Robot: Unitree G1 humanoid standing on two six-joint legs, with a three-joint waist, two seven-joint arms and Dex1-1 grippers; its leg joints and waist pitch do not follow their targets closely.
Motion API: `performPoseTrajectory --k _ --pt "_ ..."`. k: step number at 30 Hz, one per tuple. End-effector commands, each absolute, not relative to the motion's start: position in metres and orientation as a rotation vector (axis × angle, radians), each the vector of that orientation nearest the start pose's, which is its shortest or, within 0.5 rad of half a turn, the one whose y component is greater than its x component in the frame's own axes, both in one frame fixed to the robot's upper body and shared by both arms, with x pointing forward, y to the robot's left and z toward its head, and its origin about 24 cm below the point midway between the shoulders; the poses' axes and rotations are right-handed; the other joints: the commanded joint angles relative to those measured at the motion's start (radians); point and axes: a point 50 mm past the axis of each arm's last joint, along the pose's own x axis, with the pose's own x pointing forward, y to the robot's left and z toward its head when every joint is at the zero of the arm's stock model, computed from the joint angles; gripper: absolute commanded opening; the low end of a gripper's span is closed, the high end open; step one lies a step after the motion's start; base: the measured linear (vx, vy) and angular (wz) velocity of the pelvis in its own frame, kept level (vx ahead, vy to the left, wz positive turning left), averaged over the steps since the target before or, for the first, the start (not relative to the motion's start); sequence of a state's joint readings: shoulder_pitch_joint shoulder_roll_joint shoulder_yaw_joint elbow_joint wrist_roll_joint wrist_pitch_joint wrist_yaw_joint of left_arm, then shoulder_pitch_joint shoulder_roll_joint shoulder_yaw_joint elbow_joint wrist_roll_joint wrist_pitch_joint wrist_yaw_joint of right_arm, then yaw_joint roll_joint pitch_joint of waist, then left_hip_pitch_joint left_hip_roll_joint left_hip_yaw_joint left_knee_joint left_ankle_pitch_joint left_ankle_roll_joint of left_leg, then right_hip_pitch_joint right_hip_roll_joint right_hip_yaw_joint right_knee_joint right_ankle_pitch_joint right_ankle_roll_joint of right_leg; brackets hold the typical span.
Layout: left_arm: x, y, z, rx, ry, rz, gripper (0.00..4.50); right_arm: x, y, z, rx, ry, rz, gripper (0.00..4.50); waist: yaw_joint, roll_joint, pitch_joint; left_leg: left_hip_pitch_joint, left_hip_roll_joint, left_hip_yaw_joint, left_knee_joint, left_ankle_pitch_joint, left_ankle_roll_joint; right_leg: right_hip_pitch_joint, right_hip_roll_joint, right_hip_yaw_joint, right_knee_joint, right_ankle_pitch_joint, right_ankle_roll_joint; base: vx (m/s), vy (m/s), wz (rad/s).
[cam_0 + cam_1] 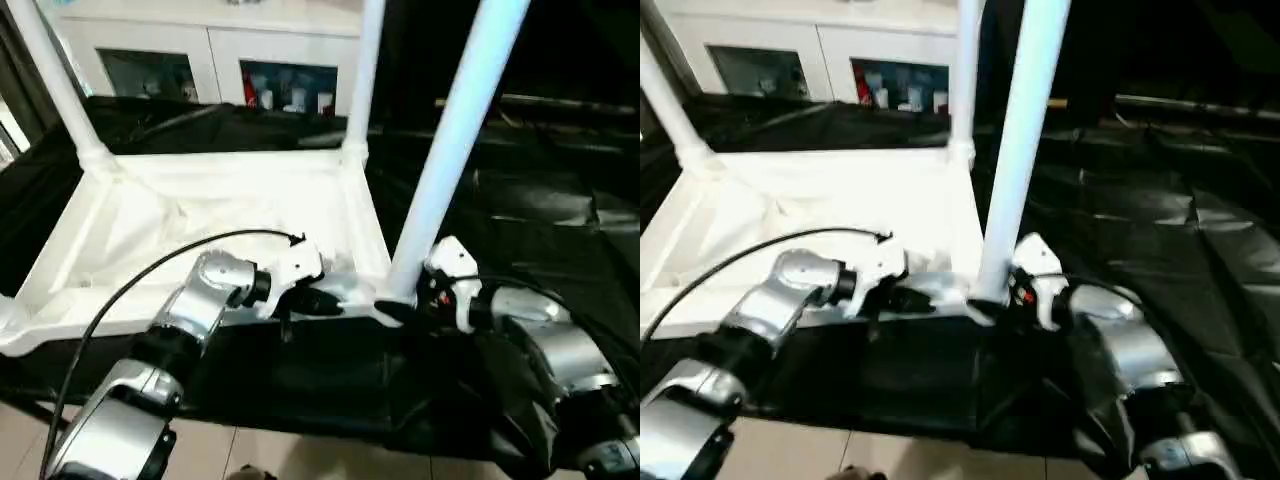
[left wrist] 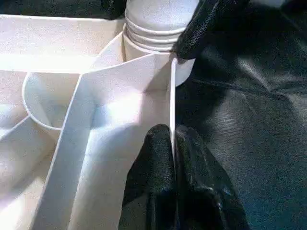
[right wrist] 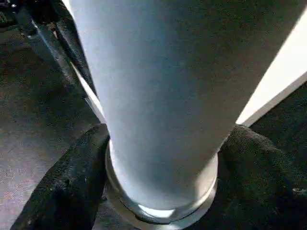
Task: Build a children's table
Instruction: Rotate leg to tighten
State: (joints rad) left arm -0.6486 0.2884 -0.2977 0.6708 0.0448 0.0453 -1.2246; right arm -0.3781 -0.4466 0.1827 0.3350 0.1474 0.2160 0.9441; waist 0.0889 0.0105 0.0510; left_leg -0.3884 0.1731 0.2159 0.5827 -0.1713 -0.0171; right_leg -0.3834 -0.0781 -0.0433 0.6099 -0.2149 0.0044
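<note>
The white tabletop [image 1: 230, 210] lies upside down on black sheeting, ribbed underside up. White legs stand in its corner sockets: one far left [image 1: 55, 80], one far right [image 1: 362, 70], and a thick near-right leg [image 1: 450, 150]. My left gripper [image 2: 172, 134] is shut on the thin rim [image 2: 171, 96] of the tabletop, just beside the near-right socket. My right gripper [image 3: 163, 158] is closed around the foot of the near-right leg [image 3: 158, 86], one black finger [image 3: 72, 182] on each side of its collar, close against it.
A white cabinet [image 1: 220, 60] with glass doors stands behind the table. Black sheeting [image 1: 540, 200] covers the work surface and spreads wide to the right. Pale floor tiles [image 1: 250, 450] show below the front edge. A black cable [image 1: 150, 265] loops over my left forearm.
</note>
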Motion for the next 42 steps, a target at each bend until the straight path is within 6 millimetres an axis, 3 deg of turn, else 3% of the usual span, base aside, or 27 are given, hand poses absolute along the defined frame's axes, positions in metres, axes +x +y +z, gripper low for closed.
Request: performPoseTrajectory --k 1,9,10,17,18,23,28,34,37,38,42 --pt "0.316 0.102 0.052 0.392 0.402 -1.463 0.00 0.295 -0.166 0.044 -0.258 0.406 1.025 3.70 -0.002 -0.013 -0.058 0.028 0.070 -0.036 -0.066 -0.212 0.039 0.030 -0.081 0.044 -0.075 -0.140 -0.256 0.000 0.000 0.00" --pt "0.316 0.102 0.054 0.387 0.403 -1.458 0.00 0.295 -0.163 0.044 -0.238 0.406 1.032 3.26 -0.002 -0.011 -0.059 0.027 0.069 -0.036 -0.064 -0.195 0.044 0.031 -0.080 0.043 -0.071 -0.112 -0.260 0.000 0.000 0.00" --pt "0.316 0.102 0.054 0.385 0.402 -1.456 0.00 0.295 -0.162 0.044 -0.234 0.407 1.033 3.02 -0.002 -0.011 -0.059 0.028 0.069 -0.036 -0.064 -0.197 0.043 0.032 -0.080 0.043 -0.071 -0.116 -0.259 0.000 0.000 0.00" --pt "0.317 0.102 0.054 0.378 0.406 -1.446 0.00 0.295 -0.162 0.039 -0.220 0.407 0.992 2.76 -0.002 -0.011 -0.060 0.027 0.069 -0.036 -0.063 -0.187 0.044 0.032 -0.079 0.043 -0.069 -0.098 -0.262 0.000 0.000 0.00" --pt "0.318 0.102 0.053 0.374 0.406 -1.426 0.00 0.297 -0.163 0.037 -0.210 0.401 0.945 2.76 -0.004 -0.015 -0.059 0.027 0.069 -0.036 -0.063 -0.190 0.044 0.032 -0.079 0.042 -0.070 -0.107 -0.261 0.000 0.000 0.00" --pt "0.331 0.092 0.050 0.350 0.383 -1.251 0.00 0.311 -0.167 0.026 -0.095 0.376 0.623 2.74 -0.019 -0.015 -0.056 0.031 0.065 -0.039 -0.069 -0.247 0.004 0.025 -0.081 0.044 -0.081 -0.212 -0.245 0.000 0.000 0.00" --pt "0.347 0.061 0.047 0.320 0.380 -1.045 0.00 0.316 -0.150 0.005 -0.032 0.421 0.293 2.74 -0.031 -0.013 -0.053 0.039 0.062 -0.042 -0.073 -0.296 -0.033 0.017 -0.080 0.047 -0.092 -0.287 -0.209 0.000 0.000 0.00" --pt "0.348 0.040 0.048 0.344 0.357 -1.025 0.00 0.319 -0.125 0.002 -0.037 0.394 0.268 2.74 -0.026 -0.009 -0.058 0.033 0.062 -0.042 -0.073 -0.254 -0.012 0.025 -0.081 0.047 -0.087 -0.189 -0.211 0.000 0.000 0.00" --pt "0.347 0.040 0.048 0.351 0.352 -1.036 0.00 0.320 -0.120 0.004 -0.042 0.366 0.286 2.74 -0.026 -0.009 -0.056 0.030 0.061 -0.041 -0.073 -0.260 0.000 0.027 -0.082 0.047 -0.089 -0.191 -0.210 0.000 0.000 0.00" --pt "0.348 0.041 0.047 0.352 0.355 -1.034 0.00 0.321 -0.120 0.007 -0.021 0.346 0.284 3.30 -0.025 -0.010 -0.055 0.031 0.062 -0.042 -0.073 -0.269 0.002 0.027 -0.083 0.046 -0.090 -0.211 -0.206 0.000 0.000 0.00" --pt "0.348 0.052 0.044 0.372 0.358 -1.035 0.00 0.325 -0.131 0.016 -0.019 0.291 0.283 3.49 -0.026 -0.010 -0.055 0.033 0.064 -0.044 -0.076 -0.286 -0.002 0.024 -0.082 0.046 -0.092 -0.231 -0.201 0.000 0.000 0.00"
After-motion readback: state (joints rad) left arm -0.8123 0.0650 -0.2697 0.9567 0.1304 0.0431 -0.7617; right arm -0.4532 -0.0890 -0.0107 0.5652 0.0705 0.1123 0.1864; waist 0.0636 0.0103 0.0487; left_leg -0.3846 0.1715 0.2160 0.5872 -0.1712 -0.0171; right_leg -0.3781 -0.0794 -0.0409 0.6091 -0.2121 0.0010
